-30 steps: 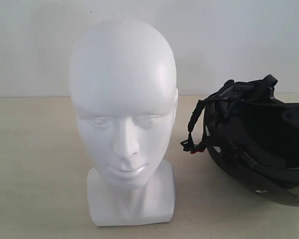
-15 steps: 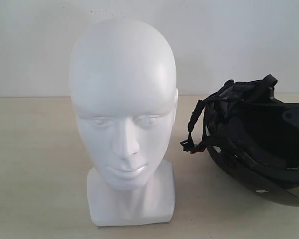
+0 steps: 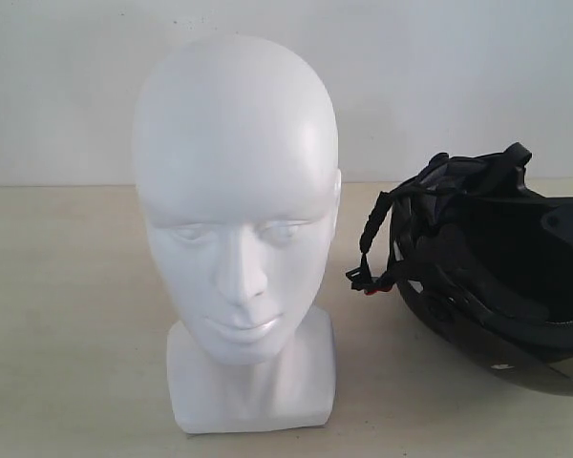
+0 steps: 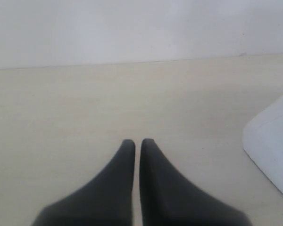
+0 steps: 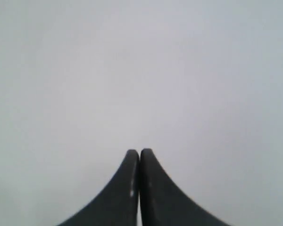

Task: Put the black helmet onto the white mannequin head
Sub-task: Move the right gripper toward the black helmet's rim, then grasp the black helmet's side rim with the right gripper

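Note:
The white mannequin head stands upright on the pale table, facing the exterior camera, bare on top. The black helmet lies on its side to the right of the head, its hollow inside showing, chin straps with a red buckle hanging toward the head. Neither arm shows in the exterior view. My left gripper is shut and empty, low over the table, with a corner of the head's white base off to one side. My right gripper is shut and empty, with only a plain pale surface in front of it.
The pale table runs back to a white wall. The helmet's tinted visor reaches the right edge of the exterior view.

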Tool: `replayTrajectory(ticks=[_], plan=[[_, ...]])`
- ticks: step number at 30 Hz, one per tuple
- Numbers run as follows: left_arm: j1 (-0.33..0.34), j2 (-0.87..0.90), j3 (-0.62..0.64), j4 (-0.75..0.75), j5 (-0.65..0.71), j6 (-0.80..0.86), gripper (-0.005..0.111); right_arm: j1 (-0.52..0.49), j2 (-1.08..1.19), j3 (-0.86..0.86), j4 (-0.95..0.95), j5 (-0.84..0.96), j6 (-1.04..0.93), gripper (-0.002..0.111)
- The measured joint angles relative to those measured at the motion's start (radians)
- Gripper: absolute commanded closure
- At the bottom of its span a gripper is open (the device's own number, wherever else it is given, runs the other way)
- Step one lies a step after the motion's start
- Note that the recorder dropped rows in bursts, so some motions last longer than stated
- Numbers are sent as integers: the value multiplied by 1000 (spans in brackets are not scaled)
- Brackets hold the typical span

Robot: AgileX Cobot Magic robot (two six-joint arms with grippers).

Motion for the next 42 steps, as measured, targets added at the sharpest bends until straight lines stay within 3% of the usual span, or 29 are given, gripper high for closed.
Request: replayTrajectory(ticks=[2, 4, 8, 12, 16, 23, 30, 34, 38, 39, 42], plan=[[0, 0, 0, 0, 0, 0, 102, 0, 0, -37, 20, -9, 98, 108], [0, 0, 0, 0, 0, 0, 102, 0, 0, -131, 26, 105, 90, 108], [0, 0, 0, 0, 0, 0, 102, 0, 50, -390, 26, 461, -51, 108], [0, 0, 0, 0, 0, 0, 102, 0, 238, -690, 26, 824, -181, 108], [0, 0, 0, 0, 0, 0, 102, 0, 414, -883, 37, 1054, -332, 108], [0, 0, 0, 0, 0, 0, 102, 0, 552, -950, 251, 1283, -433, 108], [0, 0, 0, 0, 0, 0, 102, 0, 693, -950, 504, 1449, -743, 106], [0, 0, 0, 0, 0, 0, 102, 0, 820, -950, 543, 1457, -832, 86], [0, 0, 0, 0, 0, 0, 102, 41, 966, -950, 545, 1442, -913, 44], [0, 0, 0, 0, 0, 0, 102, 60, 1005, -950, 543, 1437, -951, 38], [0, 0, 0, 0, 0, 0, 102, 115, 1105, -950, 539, 1395, -1021, 35]])
